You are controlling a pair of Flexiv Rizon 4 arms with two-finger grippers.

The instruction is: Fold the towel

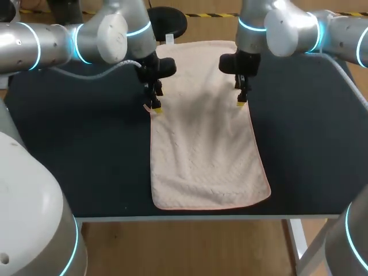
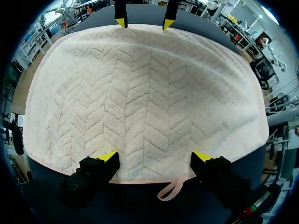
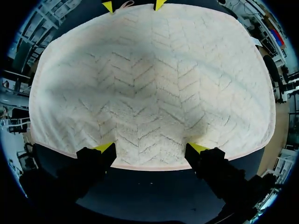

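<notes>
Head view: left gripper point(image 1: 156, 108) sat at the towel's left long edge, toward the far end, tips down at the cloth. Towel point(image 1: 202, 155) lay flat and unfolded on the dark table point(image 1: 86, 161), its long side running away from the camera and its near end close to the table's front edge. Right gripper point(image 1: 241, 102) sat at the right long edge, straight across from the left one.

Left wrist view: left gripper point(image 2: 155, 157) had its fingers spread wide, both yellow tips at the near hem of the towel point(image 2: 145, 93), nothing pinched. A small loop point(image 2: 170, 190) stuck out of that hem between the fingers, onto the table. The right gripper's tips showed at the far hem.

Right wrist view: right gripper point(image 3: 150, 148) fingers were also wide apart, tips at the near hem of the towel point(image 3: 149, 84), not clamped on it. The left gripper's tips showed at the far hem.
</notes>
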